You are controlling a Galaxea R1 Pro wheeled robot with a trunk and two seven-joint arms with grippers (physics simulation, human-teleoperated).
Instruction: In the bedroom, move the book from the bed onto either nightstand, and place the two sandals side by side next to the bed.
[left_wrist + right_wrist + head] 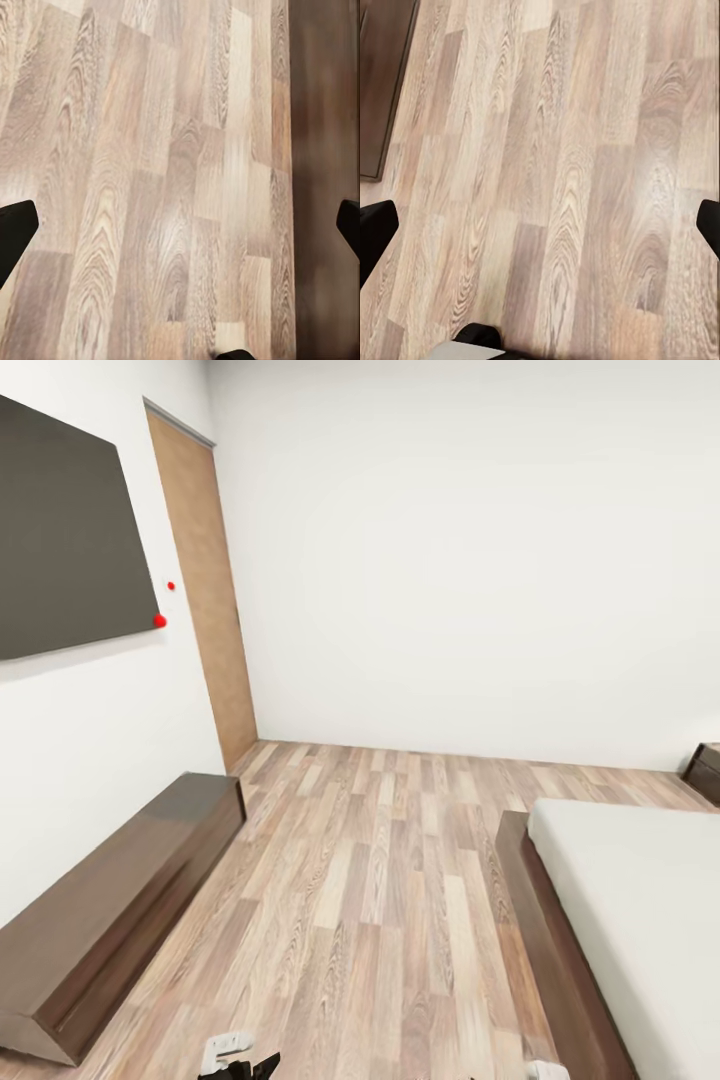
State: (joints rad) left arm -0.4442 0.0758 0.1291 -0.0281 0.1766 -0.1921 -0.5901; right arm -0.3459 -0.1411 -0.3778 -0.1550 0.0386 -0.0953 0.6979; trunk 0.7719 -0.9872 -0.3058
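Clearly the risk just now lies in the driving, not the handling. Nearest the robot, the left gripper (180,225) hangs above the pale brown wood-plank floor (380,880) with its two black fingertips (15,232) spread wide to the edges of the left wrist view, nothing between them and nothing touched. The right gripper (540,225) is the same: jaws fully apart over bare planks, empty.

On the robot's right the large low bed with its dark brown wooden frame and pale grey-white mattress (640,900) runs close alongside; its frame edge is the first thing the base could clip if it swings right too tightly. On the left a long low dark brown wall cabinet (120,910) narrows the lane from the other side, so a wide swing that way could scrape it.

Farther off, past the mattress corner, a small dark brown wooden nightstand (706,770) shows at the frame's edge against the white wall. Neither the book nor the blue sandals can be seen on the visible part of the mattress or floor, so heading off without turning the head risks driving past them. A tan wooden door (205,600) and a dark wall panel (65,530) stand beyond on the left.
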